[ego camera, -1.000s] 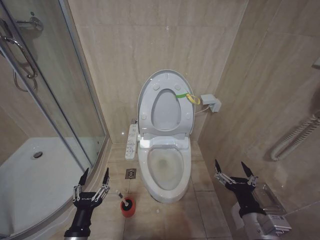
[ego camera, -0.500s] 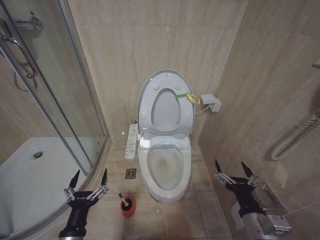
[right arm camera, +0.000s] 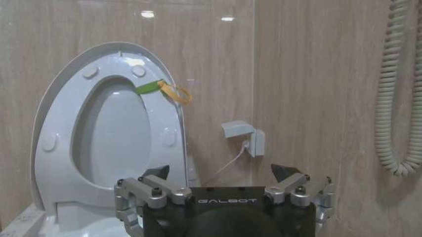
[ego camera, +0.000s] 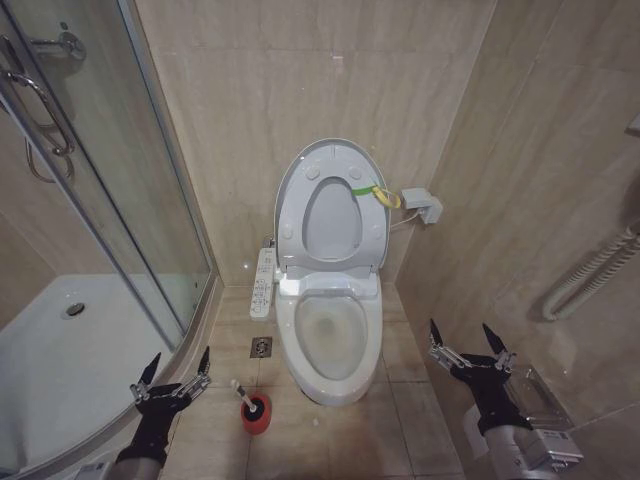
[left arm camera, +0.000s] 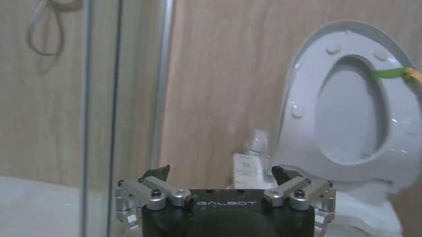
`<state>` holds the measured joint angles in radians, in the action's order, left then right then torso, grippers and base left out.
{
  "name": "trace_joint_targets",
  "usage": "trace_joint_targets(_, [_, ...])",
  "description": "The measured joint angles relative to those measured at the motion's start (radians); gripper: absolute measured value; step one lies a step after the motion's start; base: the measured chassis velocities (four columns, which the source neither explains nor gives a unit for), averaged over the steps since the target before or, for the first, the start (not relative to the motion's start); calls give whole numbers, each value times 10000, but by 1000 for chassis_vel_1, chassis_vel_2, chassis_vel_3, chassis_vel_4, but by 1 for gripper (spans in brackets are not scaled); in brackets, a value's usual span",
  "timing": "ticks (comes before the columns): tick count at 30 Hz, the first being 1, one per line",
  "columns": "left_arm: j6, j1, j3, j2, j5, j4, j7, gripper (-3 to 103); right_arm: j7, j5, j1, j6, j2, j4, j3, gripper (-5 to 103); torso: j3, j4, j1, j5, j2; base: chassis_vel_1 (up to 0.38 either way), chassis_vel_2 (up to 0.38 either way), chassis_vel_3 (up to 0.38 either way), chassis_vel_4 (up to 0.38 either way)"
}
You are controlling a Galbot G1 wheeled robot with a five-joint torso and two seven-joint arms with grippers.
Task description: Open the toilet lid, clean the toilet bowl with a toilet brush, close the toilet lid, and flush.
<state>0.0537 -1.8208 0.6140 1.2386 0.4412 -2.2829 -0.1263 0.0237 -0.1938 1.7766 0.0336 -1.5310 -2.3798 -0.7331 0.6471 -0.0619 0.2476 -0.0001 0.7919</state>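
Non-task stuff: curved glass shower door [ego camera: 110, 190] on left with chrome handle [ego camera: 40, 110], white shower tray [ego camera: 60, 360] behind it with round drain [ego camera: 74, 310]. Long white remote panel [ego camera: 264, 283] upright on the left side of the toilet seat. Square floor drain [ego camera: 261, 347] in the beige tiles. White wall box [ego camera: 424, 205] with a cable. Coiled white hose [ego camera: 590, 275] on right wall.
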Motion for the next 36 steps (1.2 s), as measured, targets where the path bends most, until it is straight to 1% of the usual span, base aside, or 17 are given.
trace_joint_targets(1, [-160,-14,46,1,-1,-92,123,100,0,-1,0,0,0,0,0,100,-1,0,-1,0,-2,0,0,0,0])
trace_joint_targets(2, [-160,-14,46,1,-1,-92,123,100,0,-1,0,0,0,0,0,100,-1,0,-1,0,-2,0,0,0,0])
trace_joint_targets(3, [-287,-26,122,-11,-26,-167,277,100,0,-1,0,0,0,0,0,100,-2,0,-2,0,-4,0,0,0,0])
trace_joint_targets(5, [-309,-39,220,-23,-227,-243,409,100,0,-1,0,0,0,0,0,100,-3,0,-1,-1,-5,0,0,0,0])
trace_joint_targets(7, [-299,-59,290,-1,-606,-361,282,100,0,-1,0,0,0,0,0,100,-4,0,-2,0,-7,0,0,0,0])
trace_joint_targets(8, [-299,-59,290,-1,-606,-361,282,100,0,-1,0,0,0,0,0,100,-4,0,-2,0,-7,0,0,0,0])
trace_joint_targets(10, [-203,-145,350,36,-1116,-515,206,100,0,-1,0,0,0,0,0,100,-4,0,-2,0,-8,0,0,0,0])
trace_joint_targets(11, [-166,-207,344,40,-1192,-614,212,100,0,-1,0,0,0,0,0,100,-5,0,-3,0,-9,0,0,0,0])
trace_joint_targets(17, [-148,-520,68,64,-1110,-1061,206,100,0,-1,0,0,0,0,0,100,-6,0,-3,2,-11,0,0,0,0])
trace_joint_targets(20, [-51,-728,-133,162,-1418,-1193,188,100,0,-1,0,0,0,0,0,100,-7,1,-4,1,-13,0,0,0,0])
trace_joint_targets(25, [83,-787,-178,185,-1566,-1149,186,100,0,-1,0,0,0,0,0,100,-8,0,-4,1,-14,0,0,0,0])
trace_joint_targets(29, [117,-799,-191,227,-1662,-1218,88,100,0,-1,0,0,0,0,0,100,-9,-1,-5,1,-15,0,0,0,0])
trace_joint_targets(32, [56,-833,-235,282,-1928,-1223,-291,100,0,-1,0,0,0,0,0,100,-9,1,-5,1,-15,0,0,0,0])
trace_joint_targets(36, [28,-837,-242,290,-1970,-1225,-362,100,0,-1,0,0,0,0,0,100,-9,0,-6,1,-16,0,0,0,0])
